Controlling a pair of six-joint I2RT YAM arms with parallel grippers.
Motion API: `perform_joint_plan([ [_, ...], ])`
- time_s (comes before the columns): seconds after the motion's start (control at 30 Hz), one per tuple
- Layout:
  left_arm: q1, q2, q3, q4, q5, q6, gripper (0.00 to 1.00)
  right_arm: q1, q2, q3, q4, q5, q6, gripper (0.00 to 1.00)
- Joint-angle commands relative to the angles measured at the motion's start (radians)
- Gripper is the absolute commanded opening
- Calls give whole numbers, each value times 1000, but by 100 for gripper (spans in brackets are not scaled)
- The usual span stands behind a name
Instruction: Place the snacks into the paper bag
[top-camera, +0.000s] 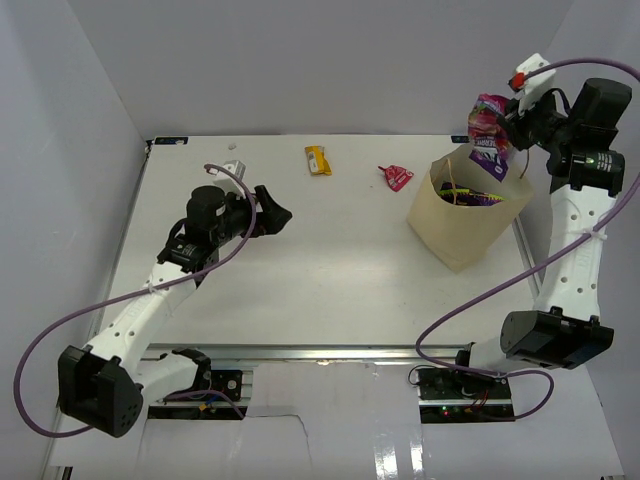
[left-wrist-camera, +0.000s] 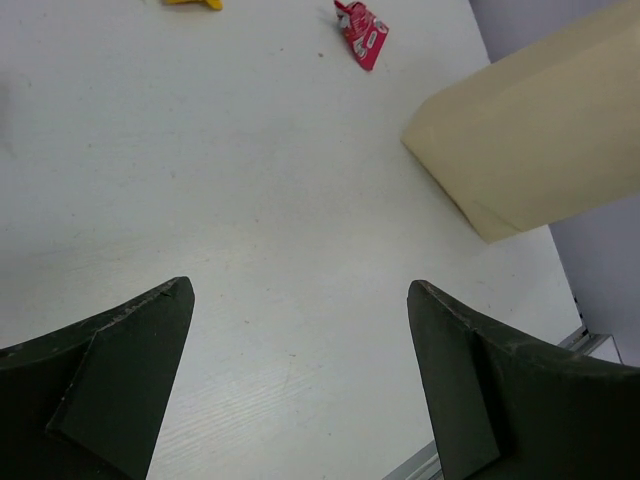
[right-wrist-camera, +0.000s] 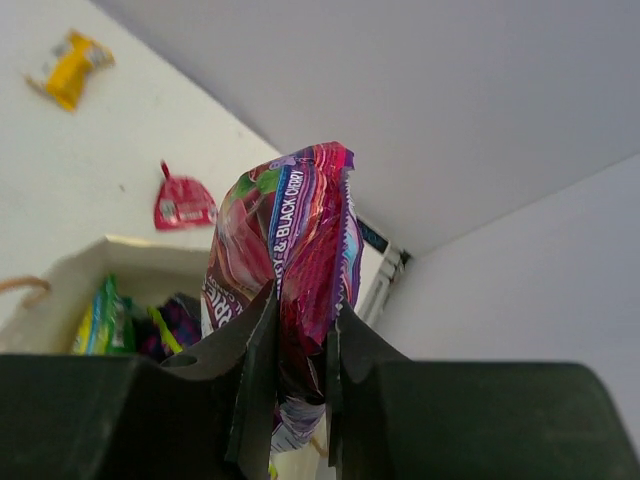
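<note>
1. Packet in purple and pink is hanging just above the open mouth of the paper bag, and my right gripper is clamping it by its upper part.
2. I am seeing a green-yellow packet sitting inside the bag, beside something dark purple.
3. My left gripper is hovering over the table, jaws spread wide, gripping nothing, well apart from the bag.
4. I am watching a yellow wrapper and a pink-red wrapper lying at the table's far side, the pink-red one nearer the bag.
</note>
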Motion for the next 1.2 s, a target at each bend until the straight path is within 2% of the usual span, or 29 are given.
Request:
perform_joint_plan([
  [0.0, 11, 37, 49, -56, -37, -7, 98, 1, -5, -55, -35, 118, -214, 8],
  [0.1, 14, 63, 55, -41, -18, -22, 98, 20, -22, -127, -52, 138, -309, 9],
  [0.13, 15, 69, 55, -36, -9, -27, 98, 47, -26, -149, -58, 149, -336, 13],
  [0.2, 17, 88, 57, -33, -7, -39, 98, 70, -40, -200, -78, 170, -392, 28],
  [0.23, 18, 92, 59, -34, -14, -43, 98, 87, -40, -203, -78, 182, -399, 43],
  [0.27, 20, 97, 63, -39, -18, -51, 98, 89, -40, -194, -88, 176, -400, 52],
  [0.3, 26, 104, 66, -57, -26, -65, 98, 90, -37, -154, -85, 170, -374, 68],
  [0.37, 33, 111, 74, -80, -59, -86, 98, 89, -23, -85, -93, 147, -339, 75],
  [0.4, 50, 118, 72, -103, -72, -103, 98, 89, 1, 12, -104, 129, -315, 78],
  [0.47, 81, 129, 68, -126, -92, -184, 98, 90, 36, 125, -127, 66, -207, 81],
  [0.5, 131, 138, 57, -148, -89, -223, 98, 95, 71, 177, -144, 40, -157, 84],
  [0.53, 164, 169, 49, -157, -74, -319, 98, 95, 87, 269, -153, -35, -61, 84],
  [0.6, 258, 207, 22, -153, 11, -414, 97, 112, 109, 303, -145, -113, 33, 83],
  [0.63, 285, 254, 17, -145, 40, -453, 91, 133, 101, 294, -129, -144, 66, 83],
  [0.73, 345, 360, 48, -114, 127, -514, 82, 219, 55, 169, -58, -68, 77, 82],
  [0.8, 356, 402, 83, -125, 120, -511, 81, 225, 37, 96, -33, -74, 107, 82],
  [0.93, 360, 459, 150, -137, 19, -505, 84, 230, 18, 29, -38, -283, 152, 82],
  [1.0, 362, 514, 170, -157, -45, -536, 85, 289, -5, -46, -36, -299, 150, 82],
  [1.17, 366, 713, 366, -189, -158, -550, 86, 356, -46, -178, -16, -298, 140, 83],
])
